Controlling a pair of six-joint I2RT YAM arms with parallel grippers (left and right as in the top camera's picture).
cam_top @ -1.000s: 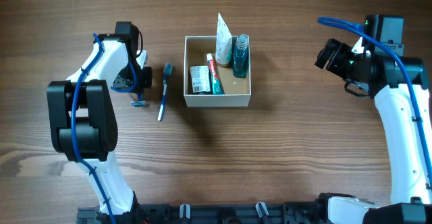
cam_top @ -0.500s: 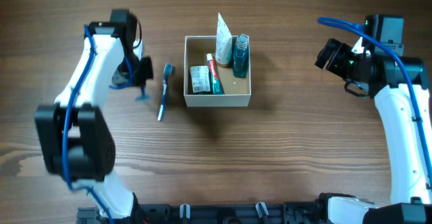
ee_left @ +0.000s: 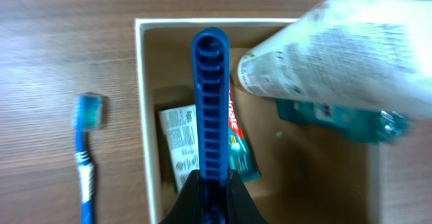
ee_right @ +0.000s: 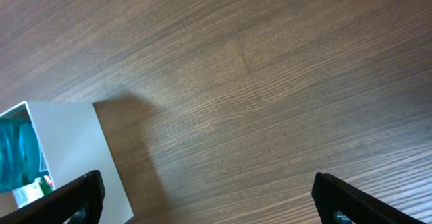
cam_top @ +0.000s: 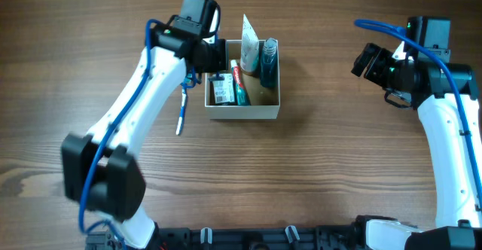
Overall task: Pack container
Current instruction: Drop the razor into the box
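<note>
The container (cam_top: 241,113) is a white-walled square box with a tan inside at the table's middle back; in the left wrist view its left wall (ee_left: 143,116) shows. It holds a toothpaste tube (cam_top: 239,84), a green-and-white packet (cam_top: 221,89), a white tube (cam_top: 249,43) and a teal bottle (cam_top: 268,62). My left gripper (cam_top: 205,60) hangs over the box's left part, shut (ee_left: 210,183) on a blue ribbed razor handle (ee_left: 211,102) above the toothpaste (ee_left: 237,143). My right gripper (cam_top: 369,60) is open and empty (ee_right: 209,197), well right of the box (ee_right: 67,150).
A blue toothbrush (cam_top: 181,111) lies on the wood just left of the container and shows in the left wrist view (ee_left: 86,156). The white tube (ee_left: 337,48) and the teal bottle (ee_left: 337,119) stand along the box's right side.
My left gripper has lifted the blue razor off the table left of the toothbrush and carried it right, over the container. The right arm has not moved.
</note>
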